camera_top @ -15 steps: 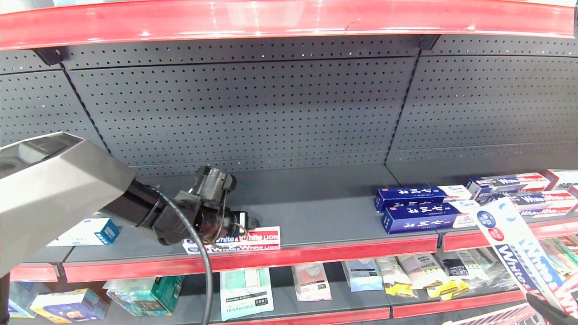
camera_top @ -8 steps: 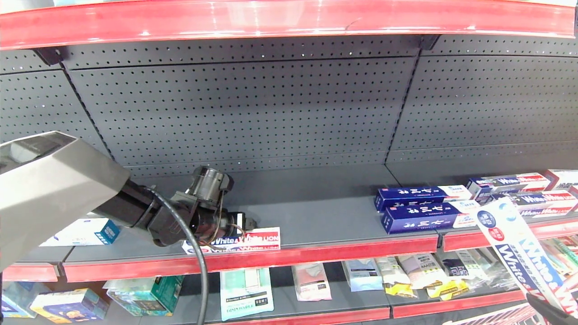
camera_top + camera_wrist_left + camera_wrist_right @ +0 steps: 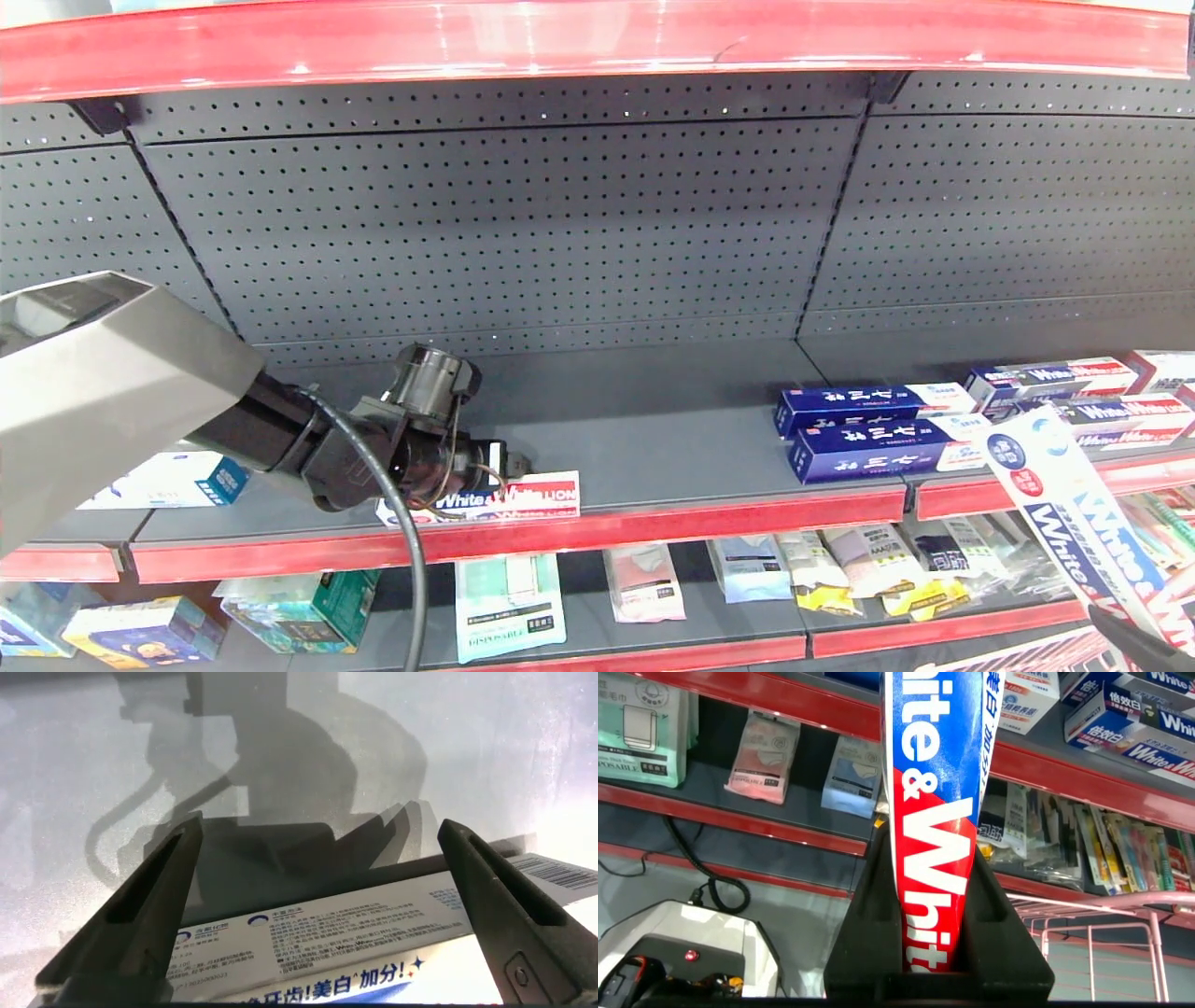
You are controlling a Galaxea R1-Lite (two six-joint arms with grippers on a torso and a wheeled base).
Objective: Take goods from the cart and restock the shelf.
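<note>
A white and red toothpaste box (image 3: 509,495) lies flat at the front edge of the grey shelf (image 3: 653,439), left of centre. My left gripper (image 3: 518,460) hovers just over its middle, open; in the left wrist view the box (image 3: 355,943) lies under and between the spread fingers (image 3: 159,905). At the lower right, my right gripper (image 3: 1130,639) is shut on a second toothpaste box (image 3: 1074,523), holding it upright in front of the shelf. In the right wrist view that box (image 3: 929,784) stands clamped in the right gripper (image 3: 929,859).
Two blue boxes (image 3: 878,429) and more white toothpaste boxes (image 3: 1055,383) lie on the right of the shelf. A white and blue box (image 3: 177,478) sits at the left. Packets (image 3: 644,579) fill the lower shelf. A pink wire cart (image 3: 1102,943) stands below.
My left arm has drawn back a little to the left, while the toothpaste box on the shelf has stayed put. The right arm and its box have not moved.
</note>
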